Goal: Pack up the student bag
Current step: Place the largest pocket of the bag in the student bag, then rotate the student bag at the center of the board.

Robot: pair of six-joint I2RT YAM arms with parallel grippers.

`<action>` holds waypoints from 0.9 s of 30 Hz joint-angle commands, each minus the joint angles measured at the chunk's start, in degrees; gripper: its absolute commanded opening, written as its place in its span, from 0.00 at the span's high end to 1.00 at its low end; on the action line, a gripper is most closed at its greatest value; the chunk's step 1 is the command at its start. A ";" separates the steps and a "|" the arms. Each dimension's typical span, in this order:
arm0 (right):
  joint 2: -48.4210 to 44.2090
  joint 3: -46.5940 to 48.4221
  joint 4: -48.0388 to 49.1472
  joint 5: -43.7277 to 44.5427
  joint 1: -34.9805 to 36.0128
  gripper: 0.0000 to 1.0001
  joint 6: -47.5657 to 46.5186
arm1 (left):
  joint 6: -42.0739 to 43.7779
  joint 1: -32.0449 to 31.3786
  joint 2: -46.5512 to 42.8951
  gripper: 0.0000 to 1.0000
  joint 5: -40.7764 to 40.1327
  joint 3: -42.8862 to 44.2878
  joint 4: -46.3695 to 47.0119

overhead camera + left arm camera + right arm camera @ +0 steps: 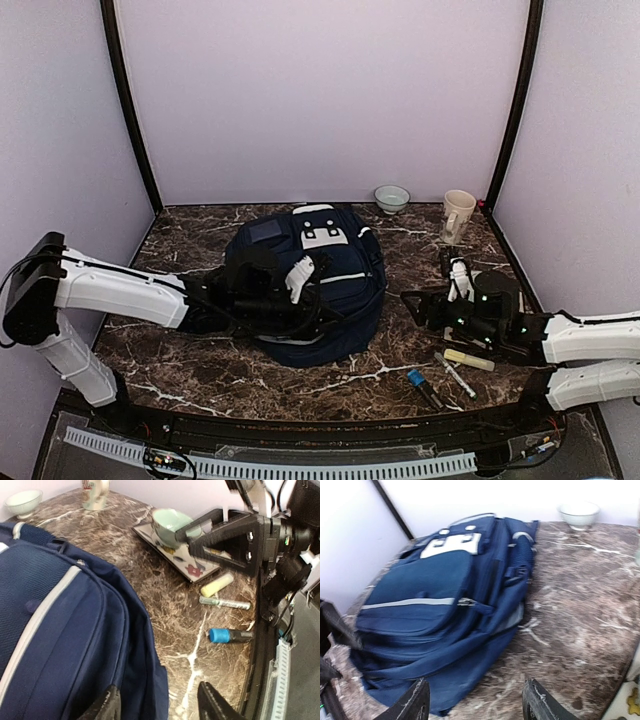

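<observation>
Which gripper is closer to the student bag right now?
Left. The left gripper is at the student bag's edge, over its fabric; the right gripper stands off to the bag's side above the table, apart from it.

White-shelled left arm point(115, 288) and right arm point(592, 338) have black joints and cables; the left claw point(160, 705) is black.

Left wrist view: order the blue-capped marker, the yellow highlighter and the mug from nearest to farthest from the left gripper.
From the left gripper:
1. Blue-capped marker, just ahead, right.
2. Yellow highlighter, farther on, right.
3. Mug, far back, left.
</observation>
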 commanded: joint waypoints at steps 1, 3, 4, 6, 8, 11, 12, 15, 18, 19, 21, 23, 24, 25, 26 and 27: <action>-1.02 -1.56 7.92 -10.84 0.53 0.36 -1.11 | 1.06 -0.32 -10.42 0.39 -8.20 -4.83 -2.08; 0.49 -0.90 8.60 -12.32 1.57 0.36 -1.82 | 0.91 -0.32 -14.00 0.36 -13.25 -6.07 -5.06; 1.57 -0.22 8.52 -12.53 2.37 0.37 -2.37 | 0.71 -0.32 -15.63 0.35 -16.11 -6.61 -6.70; 3.99 1.57 8.14 -12.26 4.61 0.37 -4.02 | 0.32 -0.23 -19.14 0.29 -23.62 -7.45 -10.02; 6.44 2.94 8.53 -11.61 7.29 0.37 -5.13 | -0.18 0.04 -21.22 0.24 -30.31 -7.78 -13.02; 10.51 5.32 9.27 -11.17 10.53 0.37 -6.26 | -1.97 3.14 -22.30 0.23 -33.88 -6.98 -17.95; 11.82 6.12 9.40 -11.00 11.40 0.37 -6.40 | -2.87 4.75 -22.19 0.23 -33.83 -6.61 -18.98; 15.98 8.06 9.63 -10.87 13.35 0.38 -6.53 | -5.27 10.64 -21.37 0.23 -32.16 -6.03 -20.55; 18.86 9.20 10.42 -11.45 15.02 0.38 -6.15 | -6.58 15.43 -19.54 0.23 -30.41 -5.00 -20.89; 19.87 9.53 10.92 -11.77 15.47 0.38 -5.85 | -6.82 17.14 -18.78 0.23 -29.41 -4.73 -20.67; 22.01 10.32 11.38 -12.83 16.46 0.38 -5.48 | -7.54 20.28 -16.70 0.24 -27.22 -3.74 -20.41; 24.14 11.35 11.23 -12.92 17.55 0.38 -5.45 | -8.12 22.68 -14.62 0.24 -25.18 -2.80 -19.78; 25.12 11.79 11.33 -12.92 18.02 0.38 -5.45 | -8.30 24.68 -13.55 0.24 -23.79 -2.48 -19.26; 25.99 12.04 11.52 -13.14 18.31 0.38 -5.22 | -8.49 26.00 -12.59 0.24 -22.48 -2.19 -18.66; 27.04 12.31 12.00 -13.55 18.61 0.38 -4.94 | -8.56 27.03 -11.57 0.24 -21.27 -1.88 -17.84; 28.05 12.63 12.31 -14.06 18.81 0.38 -4.70 | -8.62 28.11 -10.53 0.24 -20.25 -1.52 -17.47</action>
